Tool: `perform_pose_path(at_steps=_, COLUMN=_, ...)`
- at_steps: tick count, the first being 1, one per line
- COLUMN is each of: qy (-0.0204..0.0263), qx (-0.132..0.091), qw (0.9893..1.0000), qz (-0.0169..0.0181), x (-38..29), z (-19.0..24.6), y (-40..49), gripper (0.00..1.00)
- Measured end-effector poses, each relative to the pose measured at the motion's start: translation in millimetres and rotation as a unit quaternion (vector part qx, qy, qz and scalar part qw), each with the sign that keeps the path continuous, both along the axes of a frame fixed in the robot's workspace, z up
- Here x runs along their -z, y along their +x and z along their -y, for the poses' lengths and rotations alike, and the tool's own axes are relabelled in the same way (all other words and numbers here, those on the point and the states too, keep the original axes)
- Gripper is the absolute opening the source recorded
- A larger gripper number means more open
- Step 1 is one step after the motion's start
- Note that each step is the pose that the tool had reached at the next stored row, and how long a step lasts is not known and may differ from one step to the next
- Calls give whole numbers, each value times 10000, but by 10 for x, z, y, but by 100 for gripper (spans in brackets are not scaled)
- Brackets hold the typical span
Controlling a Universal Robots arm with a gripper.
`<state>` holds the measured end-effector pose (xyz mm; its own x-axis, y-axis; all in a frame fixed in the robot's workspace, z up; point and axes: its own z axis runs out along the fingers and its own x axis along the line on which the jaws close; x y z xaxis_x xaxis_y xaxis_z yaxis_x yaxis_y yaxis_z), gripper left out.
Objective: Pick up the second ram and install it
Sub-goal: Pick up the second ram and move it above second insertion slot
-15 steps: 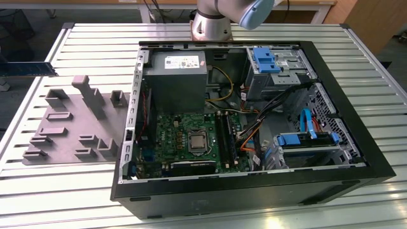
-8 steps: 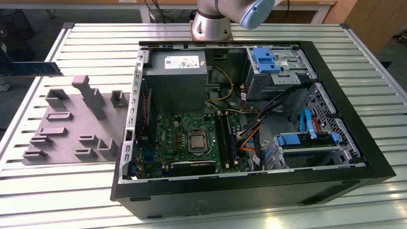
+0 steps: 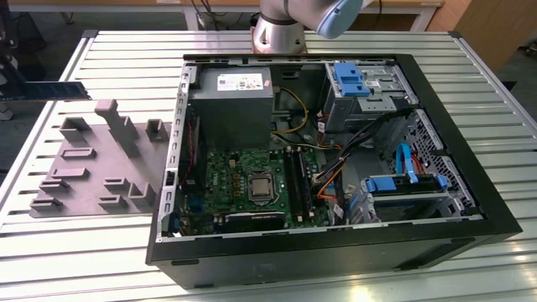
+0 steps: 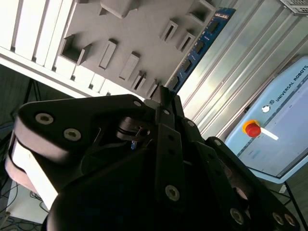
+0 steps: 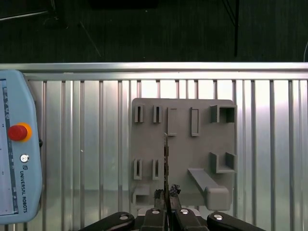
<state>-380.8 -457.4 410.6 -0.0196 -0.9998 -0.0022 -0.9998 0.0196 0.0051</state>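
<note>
One stick in hand: the second ram [image 5: 166, 156] is lifted clear of the grey fixture [image 5: 183, 144] and hangs in the air above it.
Tool: the tool [image 5: 166, 196] is clamped on one end of the stick, a finger pressed to each face.
Stick's place: near the table [image 3: 126, 63] edge on the exterior view's left, well apart from the open computer case [image 3: 336, 258].
Done: the pick-up, judging by the raised stick [image 3: 57, 91].
Left: the install; the stick is not yet over the motherboard [image 3: 243, 173] or at its long black slots [image 3: 300, 182].
Slots: too small to tell whether any is already filled.
Progress: roughly the first half, as I judge it.
</note>
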Motion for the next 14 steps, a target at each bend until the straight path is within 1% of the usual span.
perform_pose_path(at_steps=14, qy=0, qx=0, qw=10000, qz=0, x=0, z=0, y=126, gripper=14)
